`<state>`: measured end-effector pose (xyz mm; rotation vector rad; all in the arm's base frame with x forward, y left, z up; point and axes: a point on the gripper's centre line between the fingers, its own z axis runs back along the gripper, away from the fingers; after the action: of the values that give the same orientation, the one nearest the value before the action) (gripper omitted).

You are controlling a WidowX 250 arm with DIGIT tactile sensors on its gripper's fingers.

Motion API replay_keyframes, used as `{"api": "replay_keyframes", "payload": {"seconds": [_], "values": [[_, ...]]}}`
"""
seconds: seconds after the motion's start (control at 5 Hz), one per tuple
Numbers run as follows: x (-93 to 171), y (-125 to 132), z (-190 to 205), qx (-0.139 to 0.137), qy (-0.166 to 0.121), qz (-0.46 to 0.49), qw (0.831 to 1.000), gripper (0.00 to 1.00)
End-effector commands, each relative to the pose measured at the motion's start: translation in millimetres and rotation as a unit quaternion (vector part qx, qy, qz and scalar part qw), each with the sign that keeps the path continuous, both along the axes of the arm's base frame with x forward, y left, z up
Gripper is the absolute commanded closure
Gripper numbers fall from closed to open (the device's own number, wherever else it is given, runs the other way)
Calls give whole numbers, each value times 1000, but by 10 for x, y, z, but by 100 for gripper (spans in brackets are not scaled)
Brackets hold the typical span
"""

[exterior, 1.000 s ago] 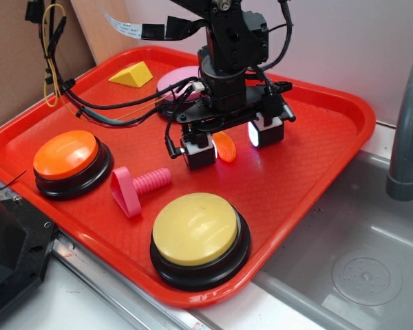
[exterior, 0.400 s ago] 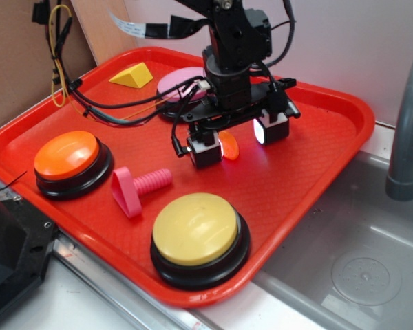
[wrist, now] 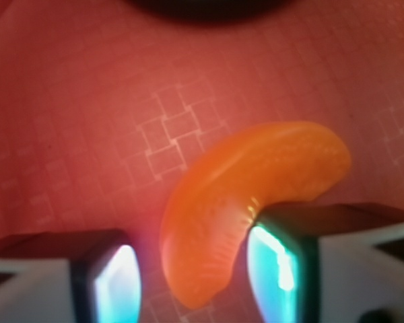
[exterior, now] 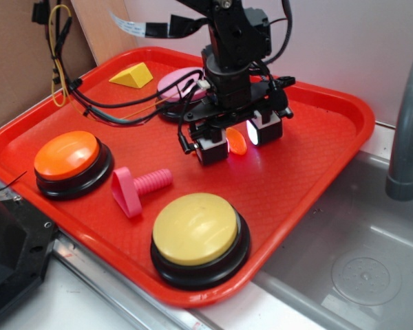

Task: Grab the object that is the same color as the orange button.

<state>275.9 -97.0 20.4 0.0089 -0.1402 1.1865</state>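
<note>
Wrist view puts us right over the orange segment (wrist: 246,202), a glossy crescent lying between the two lit finger pads (wrist: 276,266), one end curling round the right-hand pad and apparently touching it, while a sliver of tray shows on the other side (so no firm pinch, I'd judge). From the exterior camera the gripper (exterior: 237,142) hangs low over the middle of the red tray (exterior: 316,172), jaws parted and straddling the segment (exterior: 237,143), which I cannot say is lifted or resting. The orange button (exterior: 67,152) sits well apart near the tray's left edge: colour match only.
</note>
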Motion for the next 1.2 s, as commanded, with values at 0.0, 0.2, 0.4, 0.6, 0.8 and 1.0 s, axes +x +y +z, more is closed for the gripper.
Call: {"api": "replay_keyframes", "payload": {"seconds": [0.0,0.2,0.4,0.6,0.8,1.0], "values": [[60,165,-17,-1,-1,12,1000,100],[94,182,-3,-6,3,4,1000,100],[86,175,42,-6,3,-20,1000,100],[59,258,242,-11,-7,-56,998,100],[92,416,581,-32,4,-135,990,100],[80,519,837,-33,19,-190,981,100]]}}
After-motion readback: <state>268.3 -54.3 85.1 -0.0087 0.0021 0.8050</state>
